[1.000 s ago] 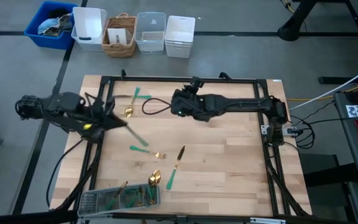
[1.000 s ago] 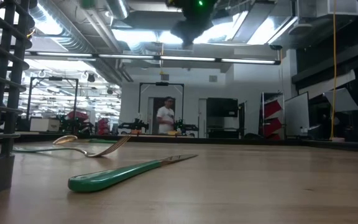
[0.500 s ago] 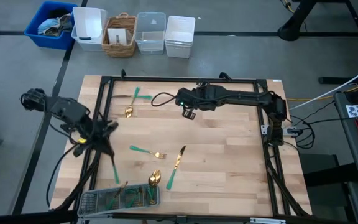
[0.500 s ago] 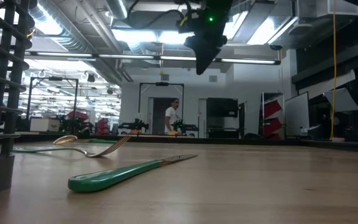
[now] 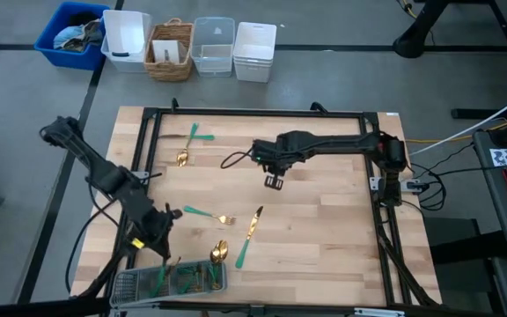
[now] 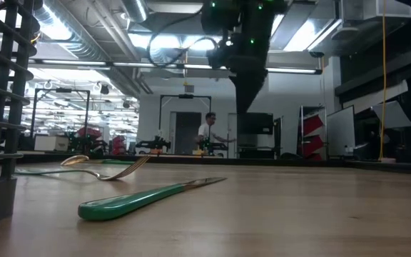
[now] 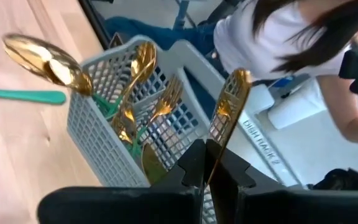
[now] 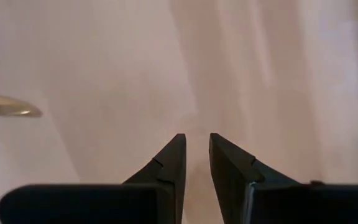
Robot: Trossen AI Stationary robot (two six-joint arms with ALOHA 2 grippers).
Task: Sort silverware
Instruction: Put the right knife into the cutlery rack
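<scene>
We see the left gripper over the grey mesh tray at the table's near-left edge, fingers pinched on a gold knife (handle hidden btwn them). Right gripper hangs mid-table w/ fingers a narrow gap apart, holding nothing. Loose on the wood: fork, knife nr the tray, two more pieces far-left.
</scene>
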